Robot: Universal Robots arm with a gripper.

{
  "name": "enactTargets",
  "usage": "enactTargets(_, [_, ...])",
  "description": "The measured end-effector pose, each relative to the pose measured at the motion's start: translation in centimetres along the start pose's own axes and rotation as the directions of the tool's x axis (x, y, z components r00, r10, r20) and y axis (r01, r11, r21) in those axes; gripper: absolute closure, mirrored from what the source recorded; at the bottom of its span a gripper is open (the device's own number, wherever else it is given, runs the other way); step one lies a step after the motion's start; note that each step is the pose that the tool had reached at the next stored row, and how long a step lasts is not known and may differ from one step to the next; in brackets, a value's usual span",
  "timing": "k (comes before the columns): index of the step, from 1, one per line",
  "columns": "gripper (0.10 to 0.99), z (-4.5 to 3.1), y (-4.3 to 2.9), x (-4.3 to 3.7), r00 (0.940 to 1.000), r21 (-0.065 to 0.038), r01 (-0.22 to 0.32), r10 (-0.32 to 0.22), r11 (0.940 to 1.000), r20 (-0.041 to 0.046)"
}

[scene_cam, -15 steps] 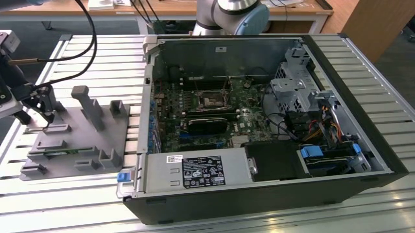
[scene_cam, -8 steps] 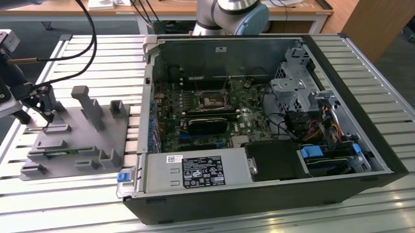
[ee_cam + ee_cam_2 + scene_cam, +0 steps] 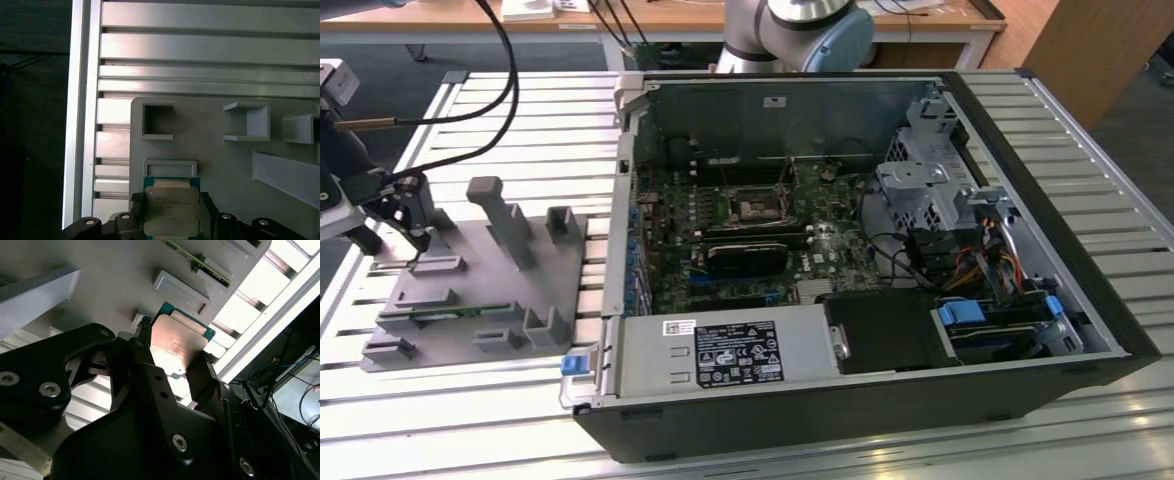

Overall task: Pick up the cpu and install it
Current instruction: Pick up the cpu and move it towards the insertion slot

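Gripper [image 3: 175, 342] clamped on the cpu [image 3: 171, 210] by its edges, over the grey fixture plate [image 3: 225, 165] — at nine o'clock from the computer case [image 3: 854, 400]. Thin edge hold — I'd judge a tilt or bump could drop it.

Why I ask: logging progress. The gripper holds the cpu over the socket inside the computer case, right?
Not quite. The gripper holds the cpu, but over the grey fixture plate beside the computer case, not inside it, as the exterior view shows.
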State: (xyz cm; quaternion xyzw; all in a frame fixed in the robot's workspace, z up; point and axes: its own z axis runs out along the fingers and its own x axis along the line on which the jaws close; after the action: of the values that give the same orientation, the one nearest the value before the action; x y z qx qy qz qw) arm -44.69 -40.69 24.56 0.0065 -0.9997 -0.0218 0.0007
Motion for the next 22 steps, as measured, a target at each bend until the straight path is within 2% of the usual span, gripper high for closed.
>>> enactTargets(22, [0.557, -0.54, 0.02, 0.0, 1.0, 0.0, 0.0, 0.0, 1.0, 0.0001])
